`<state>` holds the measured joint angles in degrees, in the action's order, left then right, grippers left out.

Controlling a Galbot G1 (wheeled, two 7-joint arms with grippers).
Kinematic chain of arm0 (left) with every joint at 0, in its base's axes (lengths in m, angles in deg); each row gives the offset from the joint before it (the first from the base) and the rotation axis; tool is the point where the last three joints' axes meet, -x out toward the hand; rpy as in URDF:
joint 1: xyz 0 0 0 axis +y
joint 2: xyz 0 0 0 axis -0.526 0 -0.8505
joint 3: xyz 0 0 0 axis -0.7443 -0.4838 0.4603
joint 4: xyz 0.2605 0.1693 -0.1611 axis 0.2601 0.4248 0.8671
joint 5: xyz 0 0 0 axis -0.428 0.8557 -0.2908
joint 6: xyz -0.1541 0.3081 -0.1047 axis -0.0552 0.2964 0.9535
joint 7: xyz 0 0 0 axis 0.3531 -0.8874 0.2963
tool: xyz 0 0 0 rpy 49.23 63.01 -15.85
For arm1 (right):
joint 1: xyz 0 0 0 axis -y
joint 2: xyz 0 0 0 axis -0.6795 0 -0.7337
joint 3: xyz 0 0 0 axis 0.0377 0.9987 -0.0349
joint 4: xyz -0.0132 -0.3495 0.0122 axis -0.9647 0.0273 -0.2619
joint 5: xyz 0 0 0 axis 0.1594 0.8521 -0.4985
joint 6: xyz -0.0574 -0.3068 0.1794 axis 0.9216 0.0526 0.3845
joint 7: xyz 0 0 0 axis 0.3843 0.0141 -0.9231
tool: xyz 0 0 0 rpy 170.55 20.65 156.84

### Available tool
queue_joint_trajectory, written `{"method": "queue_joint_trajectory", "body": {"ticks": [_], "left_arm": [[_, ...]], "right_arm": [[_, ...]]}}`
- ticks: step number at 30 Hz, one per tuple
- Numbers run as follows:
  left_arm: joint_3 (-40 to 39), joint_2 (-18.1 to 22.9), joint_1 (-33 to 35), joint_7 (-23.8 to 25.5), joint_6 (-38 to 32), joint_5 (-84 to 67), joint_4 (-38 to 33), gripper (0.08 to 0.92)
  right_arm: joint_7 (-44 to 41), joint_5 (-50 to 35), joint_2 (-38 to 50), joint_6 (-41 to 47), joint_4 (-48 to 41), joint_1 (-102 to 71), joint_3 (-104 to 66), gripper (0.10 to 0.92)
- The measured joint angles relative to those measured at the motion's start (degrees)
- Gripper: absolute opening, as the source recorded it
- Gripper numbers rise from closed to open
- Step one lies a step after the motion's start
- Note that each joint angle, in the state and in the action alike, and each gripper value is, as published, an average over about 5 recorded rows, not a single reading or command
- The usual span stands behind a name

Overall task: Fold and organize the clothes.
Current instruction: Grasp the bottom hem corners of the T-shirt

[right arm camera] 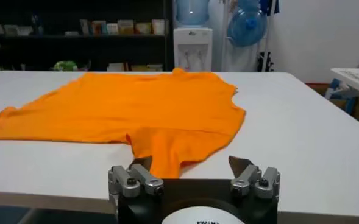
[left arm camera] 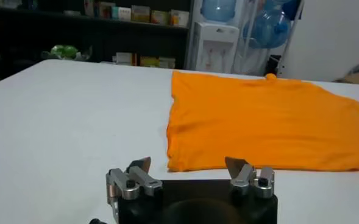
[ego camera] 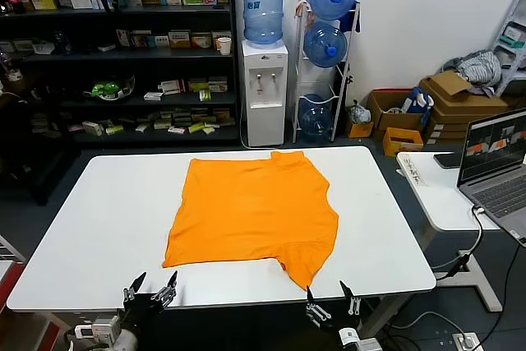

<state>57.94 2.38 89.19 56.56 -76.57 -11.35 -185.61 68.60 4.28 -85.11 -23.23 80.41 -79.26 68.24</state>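
The bright orange T-shirt point(ego camera: 251, 207) lies spread flat on the white table point(ego camera: 99, 219), plain side up, no lettering showing. One sleeve point(ego camera: 306, 265) points to the front edge near my right gripper. My left gripper point(ego camera: 150, 289) is open and empty at the front edge, short of the shirt's near corner point(left arm camera: 179, 161). My right gripper point(ego camera: 330, 300) is open and empty just below the front edge, in front of the sleeve point(right arm camera: 167, 152). The shirt also shows in the left wrist view point(left arm camera: 270, 122) and in the right wrist view point(right arm camera: 136, 103).
A second white desk point(ego camera: 436, 191) with a laptop point(ego camera: 497, 162) stands at the right. Behind the table are dark shelves point(ego camera: 123, 47), a water dispenser point(ego camera: 265, 88), a rack of water bottles point(ego camera: 326, 47) and cardboard boxes point(ego camera: 452, 104) with grey cloth.
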Motion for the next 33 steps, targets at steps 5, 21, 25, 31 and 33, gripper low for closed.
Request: {"method": "queue_joint_trajectory", "body": {"ticks": [5, 21, 25, 31, 33], "left_arm": [[-1.0, 0.1, -3.8, 0.1, 0.9, -0.4, 2.6, 0.823], [-4.4, 0.2, -13.0, -0.9, 2.5, -1.1, 12.6, 0.549], [-4.9, 0.5, -13.5, -1.2, 2.2, -1.1, 13.1, 0.437], [-5.5, 0.8, -13.4, -1.7, 1.8, -1.1, 12.9, 0.264], [-5.7, 0.7, -13.2, -1.8, 1.8, -1.3, 12.6, 0.203]], "right_arm": [[0.0, 0.3, -1.1, 0.4, -3.7, 4.1, 0.9, 0.823], [1.2, 3.9, -3.7, -0.6, -13.7, 11.2, 3.0, 0.463], [1.9, 4.1, -3.4, -1.2, -13.7, 10.7, 3.2, 0.325], [2.9, 3.5, -2.6, -1.9, -13.3, 9.7, 3.4, 0.161], [3.3, 3.1, -2.4, -2.2, -12.9, 9.3, 3.5, 0.135]]}}
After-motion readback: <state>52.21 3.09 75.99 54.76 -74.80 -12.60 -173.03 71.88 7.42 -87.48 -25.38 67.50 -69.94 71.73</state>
